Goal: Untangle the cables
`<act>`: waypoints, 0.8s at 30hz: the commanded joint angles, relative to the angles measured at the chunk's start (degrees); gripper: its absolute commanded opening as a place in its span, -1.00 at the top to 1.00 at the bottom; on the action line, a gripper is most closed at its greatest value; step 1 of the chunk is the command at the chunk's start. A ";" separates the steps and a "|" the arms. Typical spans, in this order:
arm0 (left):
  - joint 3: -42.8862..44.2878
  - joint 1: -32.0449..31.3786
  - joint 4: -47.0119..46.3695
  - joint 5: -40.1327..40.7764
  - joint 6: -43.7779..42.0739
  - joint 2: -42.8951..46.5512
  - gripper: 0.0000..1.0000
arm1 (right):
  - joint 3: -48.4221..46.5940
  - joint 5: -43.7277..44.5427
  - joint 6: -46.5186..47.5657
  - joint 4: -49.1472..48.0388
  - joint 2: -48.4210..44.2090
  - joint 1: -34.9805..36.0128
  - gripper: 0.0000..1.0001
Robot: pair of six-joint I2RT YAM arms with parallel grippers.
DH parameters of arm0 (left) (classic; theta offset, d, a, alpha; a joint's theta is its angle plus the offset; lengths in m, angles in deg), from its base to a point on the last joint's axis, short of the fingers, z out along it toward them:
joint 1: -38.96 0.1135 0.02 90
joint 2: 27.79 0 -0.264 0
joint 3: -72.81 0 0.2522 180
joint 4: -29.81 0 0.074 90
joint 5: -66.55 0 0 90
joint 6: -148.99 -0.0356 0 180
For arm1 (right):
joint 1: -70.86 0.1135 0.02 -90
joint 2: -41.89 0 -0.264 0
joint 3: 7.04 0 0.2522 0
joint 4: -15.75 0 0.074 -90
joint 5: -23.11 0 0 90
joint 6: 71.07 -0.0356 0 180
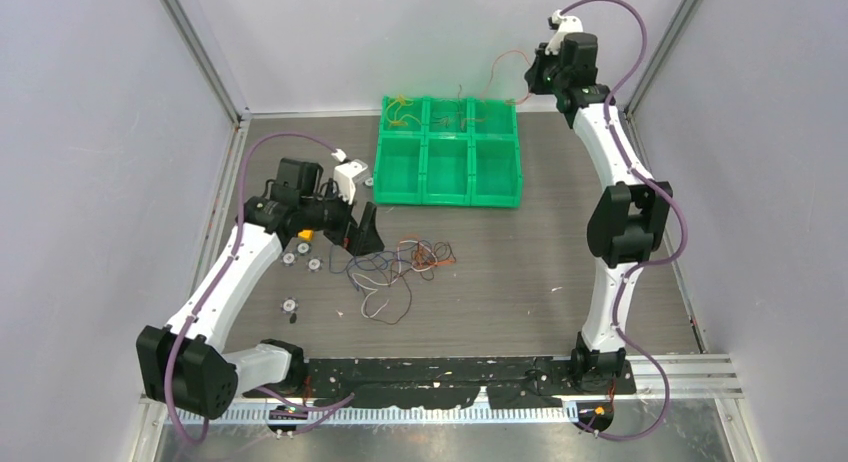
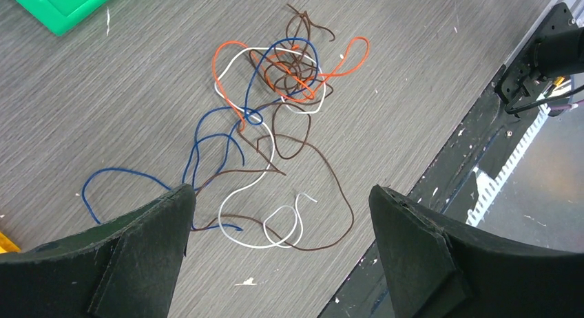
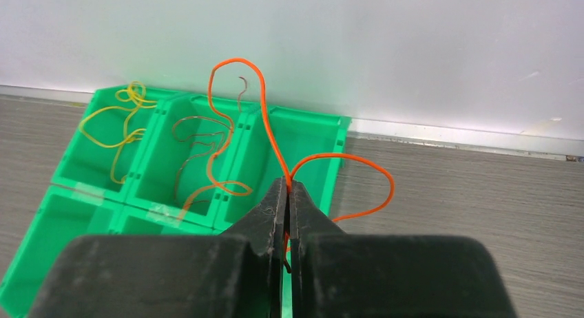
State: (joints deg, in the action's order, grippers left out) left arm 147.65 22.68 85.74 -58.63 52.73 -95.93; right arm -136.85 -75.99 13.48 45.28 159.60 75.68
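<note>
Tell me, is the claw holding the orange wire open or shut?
Shut. The right gripper pinches the orange wire between fingers pressed together.

Wood-grain table (image 1: 560,247) — green bins (image 1: 448,194), tangled cables (image 1: 400,267), small discs (image 1: 313,265)

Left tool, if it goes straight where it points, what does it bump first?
Probably the tangled cables on the table: white and brown loops lie between the open fingers of the left tool. Depth is unclear.
</note>
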 commanded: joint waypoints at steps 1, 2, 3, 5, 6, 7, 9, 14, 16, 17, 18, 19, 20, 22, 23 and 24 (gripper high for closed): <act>2.25 -0.17 -1.76 -0.94 0.84 -1.75 -0.99 | -3.42 3.14 1.98 -6.11 2.80 1.53 0.89; 2.55 -0.16 -1.68 -0.90 0.91 -2.09 -0.99 | -3.40 3.31 2.67 -6.48 4.09 2.11 0.89; 2.87 -0.17 -1.58 -0.95 0.95 -2.27 -0.99 | -3.35 3.44 3.10 -6.60 4.80 2.47 0.89; 3.25 -0.16 -1.32 -0.97 0.93 -2.38 -0.99 | -3.32 4.09 4.77 -6.89 7.26 3.41 0.89; 3.25 -0.16 -1.35 -1.02 0.94 -2.39 -0.99 | -3.27 4.88 4.98 -7.18 7.79 3.92 0.89; 3.08 -0.16 -1.35 -1.04 0.86 -2.32 -0.99 | -3.24 5.24 5.11 -7.43 8.59 4.08 0.89; 2.87 -0.16 -1.10 -0.84 0.55 -2.32 -0.99 | -2.89 6.43 5.18 -8.43 9.18 4.29 0.89; 2.43 -0.16 -1.07 -0.13 0.09 -2.27 -0.99 | -1.24 6.47 6.99 -11.14 9.50 4.41 0.89; 2.38 -0.16 -1.21 -0.19 0.20 -2.56 -0.99 | -1.16 6.14 7.07 -11.27 10.27 4.72 0.89; 2.45 -0.21 -1.40 -0.30 0.31 -2.66 -0.99 | -1.00 6.04 7.07 -11.59 10.92 4.87 0.89; 2.45 -0.17 -1.57 -0.47 0.46 -2.88 -0.99 | -0.55 5.88 6.96 -12.72 11.43 5.16 0.89; 2.51 -0.16 -1.74 -0.65 0.54 -2.92 -0.99 | -0.26 5.64 6.62 -13.46 11.94 5.48 0.89; 2.68 -0.16 -1.68 -0.68 0.62 -3.08 -0.99 | 0.03 5.45 6.48 -14.80 12.24 5.60 0.89; 2.78 -0.16 -1.25 -0.30 0.53 -3.08 -0.99 | -0.44 5.53 5.91 -16.90 13.47 6.04 0.89; 2.70 -0.16 -1.03 -0.10 0.21 -2.99 -0.99 | -0.82 5.47 5.63 -17.30 14.62 6.22 0.89; 2.63 -0.16 -0.92 0.19 0.07 -2.79 -0.99 | -1.78 5.54 5.63 -17.67 15.72 6.33 0.89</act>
State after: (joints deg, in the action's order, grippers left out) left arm 148.44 22.68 85.63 -58.52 52.84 -98.79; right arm -137.05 -70.79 19.34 33.98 171.99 80.80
